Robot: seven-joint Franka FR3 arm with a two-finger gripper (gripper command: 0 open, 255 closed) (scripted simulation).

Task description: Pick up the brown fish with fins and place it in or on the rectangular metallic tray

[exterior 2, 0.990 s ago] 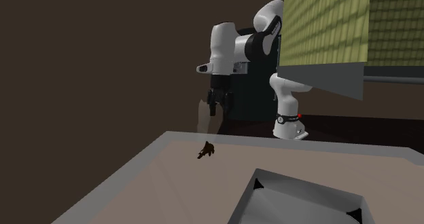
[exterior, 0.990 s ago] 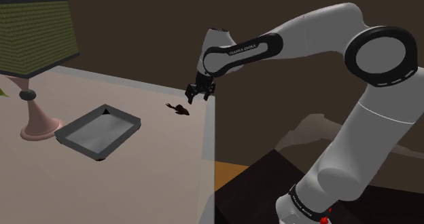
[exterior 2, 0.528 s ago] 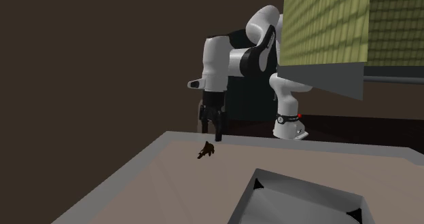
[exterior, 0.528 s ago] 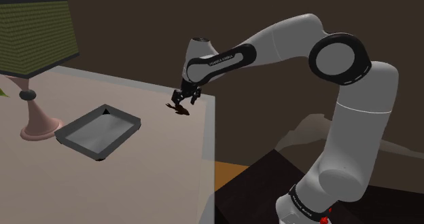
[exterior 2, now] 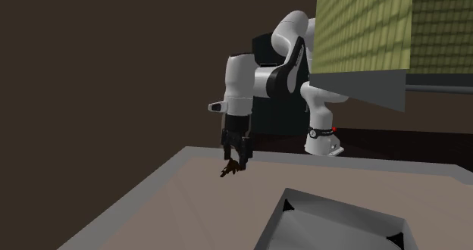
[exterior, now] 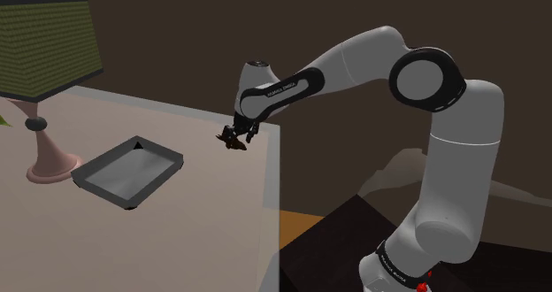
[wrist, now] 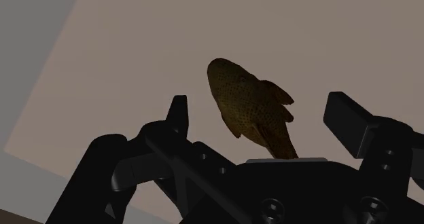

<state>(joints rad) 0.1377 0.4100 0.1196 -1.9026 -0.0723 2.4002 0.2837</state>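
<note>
A small brown speckled fish with fins (exterior: 231, 142) lies on the pale tabletop near the far corner, to the shoulder view's right of the tray. My gripper (exterior: 239, 134) has come down right over it. In the wrist view the fish (wrist: 248, 107) sits between the two black fingers (wrist: 178, 113), which stand apart on either side without touching it, so my gripper (wrist: 265, 121) is open. In the second exterior view the gripper (exterior 2: 236, 160) hangs just above the fish (exterior 2: 229, 171). The rectangular grey metallic tray (exterior: 171, 158) rests on the table, and nothing lies in it.
A lamp with a pink base (exterior: 49, 165) and a green shade (exterior: 44, 34) stands beyond the tray at the shoulder view's left. The table's edge (exterior: 273, 180) drops off just beside the fish. The tray's rim (exterior 2: 276, 218) fills the second exterior view's lower right.
The arm has swung toward the shoulder view's left and lowered. The gripper went from beside the table's corner to directly over the fish, which has not moved.
</note>
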